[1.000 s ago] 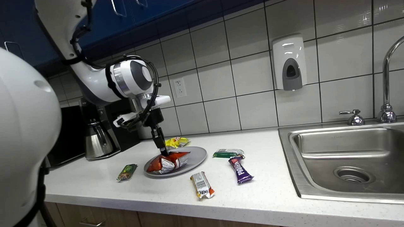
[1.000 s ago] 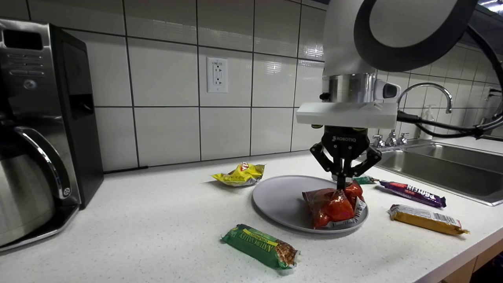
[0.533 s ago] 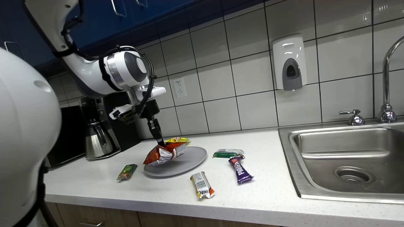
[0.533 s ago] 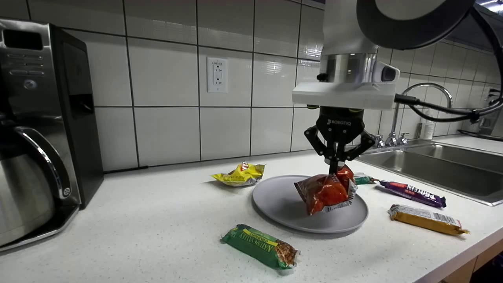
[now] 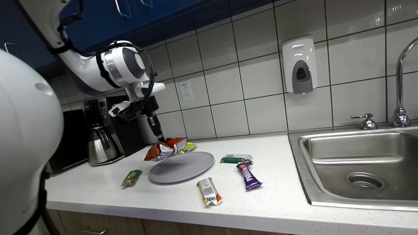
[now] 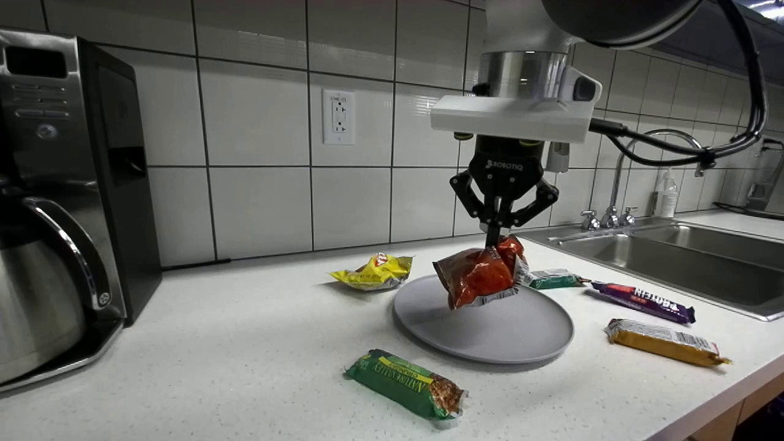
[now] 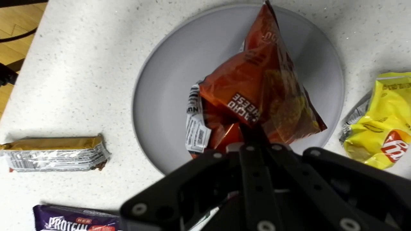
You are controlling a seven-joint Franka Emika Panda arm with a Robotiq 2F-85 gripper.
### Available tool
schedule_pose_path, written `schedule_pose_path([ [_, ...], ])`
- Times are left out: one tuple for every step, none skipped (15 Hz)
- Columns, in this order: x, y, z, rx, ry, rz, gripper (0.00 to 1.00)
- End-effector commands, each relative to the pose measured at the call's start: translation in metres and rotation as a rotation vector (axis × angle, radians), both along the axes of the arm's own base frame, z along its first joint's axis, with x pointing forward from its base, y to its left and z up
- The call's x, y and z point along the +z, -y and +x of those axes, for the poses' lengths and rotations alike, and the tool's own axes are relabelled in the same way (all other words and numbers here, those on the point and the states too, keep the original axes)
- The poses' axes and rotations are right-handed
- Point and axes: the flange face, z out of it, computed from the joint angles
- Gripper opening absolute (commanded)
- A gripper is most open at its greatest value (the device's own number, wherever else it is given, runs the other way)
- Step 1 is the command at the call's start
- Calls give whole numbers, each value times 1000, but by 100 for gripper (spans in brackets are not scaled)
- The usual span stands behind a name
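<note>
A speckled white countertop [image 6: 245, 343] is being occupied by a smooth, round gray plate [image 6: 520, 331]. Above it, right of center in an exterior view, a crinkled, glossy red bag [image 6: 474, 278] is being pinched by the gripper [image 6: 492, 239] between narrow-set jaws, long axis slanting from lower left to upper right.

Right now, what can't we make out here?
Gripper: tips hidden by folds of the red bag, in an exterior view.
Yellow bag: cut off by right edge, wrist view.
Purple bar: cut off by bottom edge, wrist view.
Coffee maker: cut off by left edge in an exterior view.
Gold bar: fine print too small in both exterior views.
</note>
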Motion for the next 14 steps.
schedule_pose_path([
  [11, -14, 19, 27, 24, 3, 0],
  [12, -17, 23, 32, 29, 5, 0],
  [13, -21, 27, 37, 32, 7, 0],
  [14, -23, 31, 40, 34, 8, 0],
  [14, -25, 35, 43, 36, 11, 0],
  [15, -28, 39, 47, 37, 12, 0],
  [15, -31, 43, 53, 37, 13, 0],
  [16, -34, 47, 60, 37, 14, 0],
  [16, -38, 51, 67, 38, 16, 0],
  [15, -42, 55, 76, 37, 20, 0],
  [15, -46, 59, 85, 36, 22, 0],
  [14, -52, 62, 97, 35, 25, 0],
  [14, -58, 64, 111, 34, 27, 0],
  [14, -64, 66, 126, 34, 30, 0],
])
